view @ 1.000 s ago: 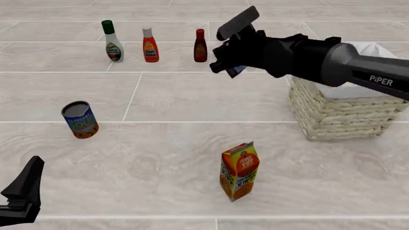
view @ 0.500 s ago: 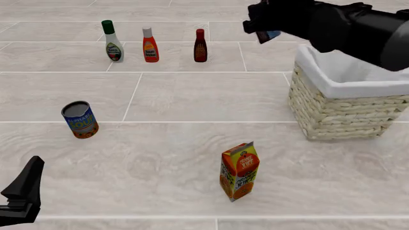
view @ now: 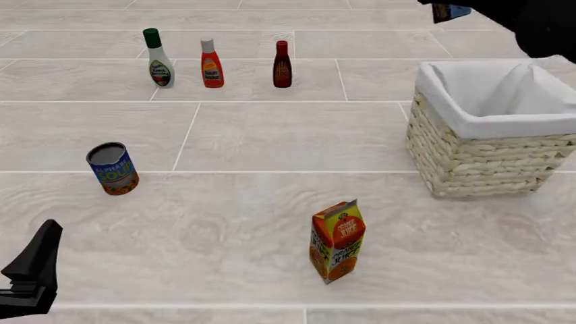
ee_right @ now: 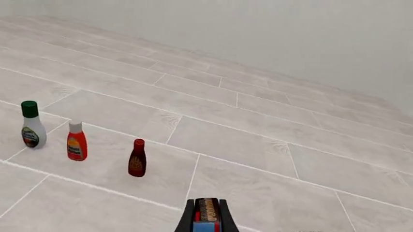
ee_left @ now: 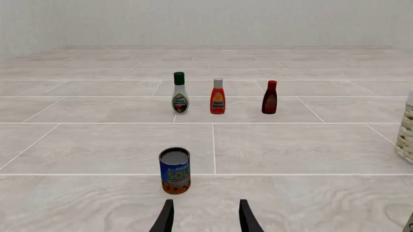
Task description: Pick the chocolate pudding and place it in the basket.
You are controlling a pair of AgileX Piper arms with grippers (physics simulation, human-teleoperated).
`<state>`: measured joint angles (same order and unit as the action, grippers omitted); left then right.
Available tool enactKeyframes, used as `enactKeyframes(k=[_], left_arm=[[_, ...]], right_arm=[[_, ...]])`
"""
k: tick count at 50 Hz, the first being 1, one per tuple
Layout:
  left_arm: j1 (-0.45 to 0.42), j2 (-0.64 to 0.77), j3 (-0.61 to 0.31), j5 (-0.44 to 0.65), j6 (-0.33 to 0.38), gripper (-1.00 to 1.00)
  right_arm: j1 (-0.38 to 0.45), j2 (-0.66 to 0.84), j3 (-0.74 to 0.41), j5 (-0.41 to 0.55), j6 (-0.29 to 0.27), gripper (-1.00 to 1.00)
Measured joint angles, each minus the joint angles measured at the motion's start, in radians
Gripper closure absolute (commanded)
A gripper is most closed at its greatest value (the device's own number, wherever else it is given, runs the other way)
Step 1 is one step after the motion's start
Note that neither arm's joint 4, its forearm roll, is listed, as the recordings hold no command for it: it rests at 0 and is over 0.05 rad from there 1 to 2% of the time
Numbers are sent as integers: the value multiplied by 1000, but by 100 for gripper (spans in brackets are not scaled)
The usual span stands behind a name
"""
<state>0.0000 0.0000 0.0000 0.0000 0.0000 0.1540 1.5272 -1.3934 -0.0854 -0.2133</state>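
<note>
Chocolate pudding (ee_right: 207,218): one; basket (view: 490,158): one; bottles (view: 212,63): three.

both arms are matte black, each hand (ee_left: 206,222) ending in slim, tapered black fingers (ee_right: 187,221).

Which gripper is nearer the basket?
Right. The right gripper, clamping the chocolate pudding, is raised just beyond the basket; the left gripper sits far across the table.
</note>
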Motion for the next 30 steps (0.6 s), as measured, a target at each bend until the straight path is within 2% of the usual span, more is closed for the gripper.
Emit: enactKeyframes(k=[30], left_arm=[[0,0,0,0,0,-100]], right_arm=[[-222,-111,85,-81,18,100]])
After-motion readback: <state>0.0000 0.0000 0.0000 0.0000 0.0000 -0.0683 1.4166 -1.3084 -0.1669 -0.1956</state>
